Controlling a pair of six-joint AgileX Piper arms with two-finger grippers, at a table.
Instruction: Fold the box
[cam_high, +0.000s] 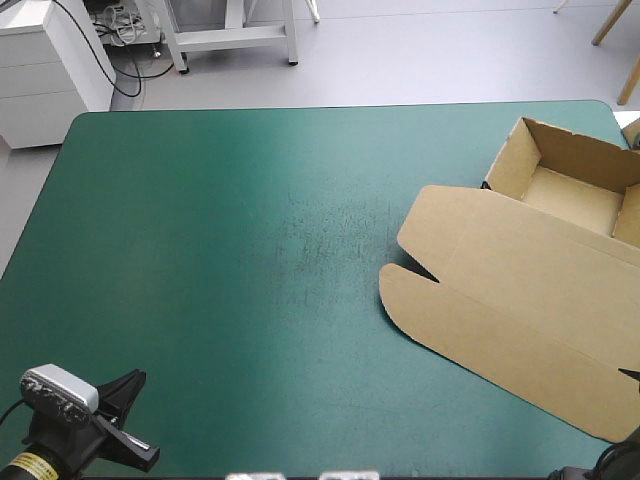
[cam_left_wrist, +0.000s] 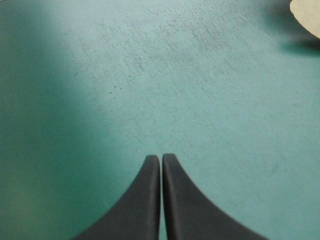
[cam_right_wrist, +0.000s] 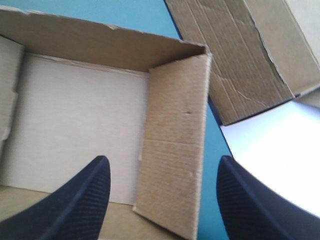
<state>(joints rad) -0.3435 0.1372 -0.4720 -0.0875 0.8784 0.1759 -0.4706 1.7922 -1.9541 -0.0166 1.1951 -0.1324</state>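
The brown box lies at the table's right side as an open tray with its lid flat toward the table's middle. My right gripper is open above the tray floor. An upright side wall of the tray stands between its black fingers. My left gripper sits at the front left corner of the table, far from the box. In the left wrist view that gripper is shut over bare teal-green cover, with only a rounded corner of the lid far ahead.
A second piece of creased brown board lies just beyond the tray's side wall, at the table's right edge. Bare teal-green cover stretches across the left and middle of the table.
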